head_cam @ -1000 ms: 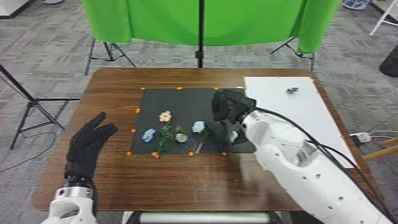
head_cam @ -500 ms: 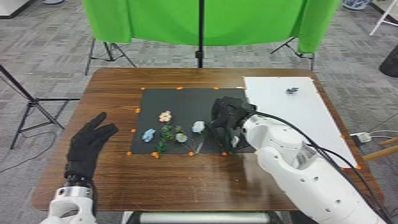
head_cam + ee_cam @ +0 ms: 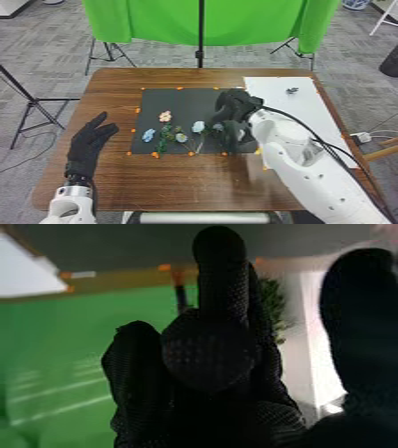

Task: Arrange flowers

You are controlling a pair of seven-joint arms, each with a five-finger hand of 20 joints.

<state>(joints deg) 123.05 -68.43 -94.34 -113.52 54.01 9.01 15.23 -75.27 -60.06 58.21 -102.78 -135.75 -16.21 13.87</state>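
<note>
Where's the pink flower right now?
In the head view, the pink flower is on the left part of the black mat, a bit farther from the robot than the leftmost blue flower.

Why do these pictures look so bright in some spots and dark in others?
Head view: fairly even light, white sheet brightest, black mat dark; right wrist view: strong white glare beside the nearly black robot hand, pale streaks on the green cloth.
</note>
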